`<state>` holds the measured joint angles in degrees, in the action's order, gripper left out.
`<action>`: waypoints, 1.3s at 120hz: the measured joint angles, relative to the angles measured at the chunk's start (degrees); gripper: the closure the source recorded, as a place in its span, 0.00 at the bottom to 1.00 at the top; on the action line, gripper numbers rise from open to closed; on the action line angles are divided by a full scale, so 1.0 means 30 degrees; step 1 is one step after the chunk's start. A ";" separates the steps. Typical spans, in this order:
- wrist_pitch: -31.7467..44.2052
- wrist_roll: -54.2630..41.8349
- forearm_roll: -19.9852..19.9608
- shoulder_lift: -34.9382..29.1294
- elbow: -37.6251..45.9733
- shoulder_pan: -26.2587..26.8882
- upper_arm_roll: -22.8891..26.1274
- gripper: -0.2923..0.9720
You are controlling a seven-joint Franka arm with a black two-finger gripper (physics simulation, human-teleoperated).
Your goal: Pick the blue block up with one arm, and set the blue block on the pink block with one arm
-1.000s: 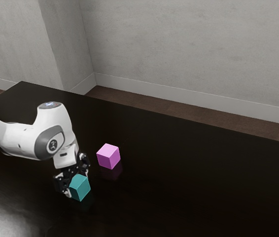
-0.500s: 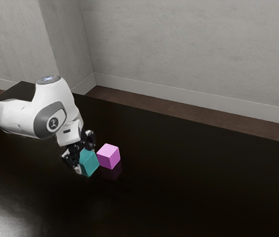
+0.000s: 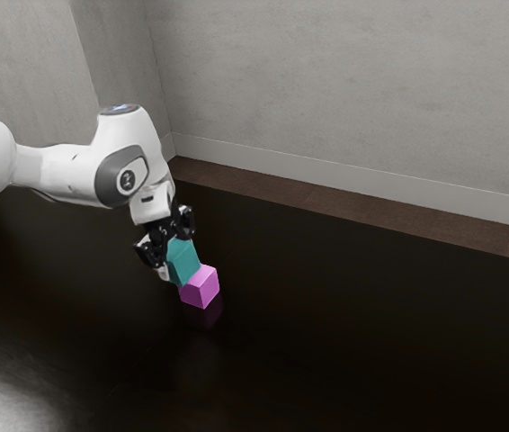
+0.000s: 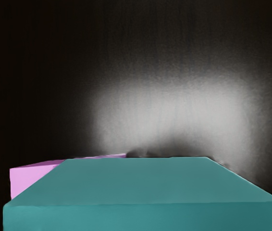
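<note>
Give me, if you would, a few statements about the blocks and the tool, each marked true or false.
1. The tool is shut on the blue block and holds it off the table. True.
2. The pink block is stacked on top of the blue block. False: the pink block stands on the table, with the blue block above it.
3. The blue block hangs tilted, close over the pink block. True.
4. A third block stands on the table. False: there are two blocks, one blue and one pink.
</note>
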<state>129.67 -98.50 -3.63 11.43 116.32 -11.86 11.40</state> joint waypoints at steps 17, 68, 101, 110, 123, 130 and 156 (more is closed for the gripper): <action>-0.0153 -0.0115 0.0330 0.1073 -0.1390 -0.0175 -0.0002 0.51; -0.0383 -0.0352 0.0465 0.2690 -0.2588 0.0045 0.0059 0.49; -0.0798 -0.0388 0.0501 0.2662 -0.2583 -0.0044 0.0068 0.31; -0.0945 -0.0395 0.0501 0.2499 -0.2578 -0.0068 0.0068 0.29; -0.1472 -0.0403 0.0418 0.1329 -0.2572 0.0019 0.0096 0.27; -0.2076 -0.0389 0.0343 0.0163 -0.2573 0.0094 0.0152 0.26; -0.8200 0.1925 0.0928 -0.3849 -0.5705 0.0035 0.0174 0.24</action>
<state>105.07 -92.73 -0.84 -0.12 99.20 -11.76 11.92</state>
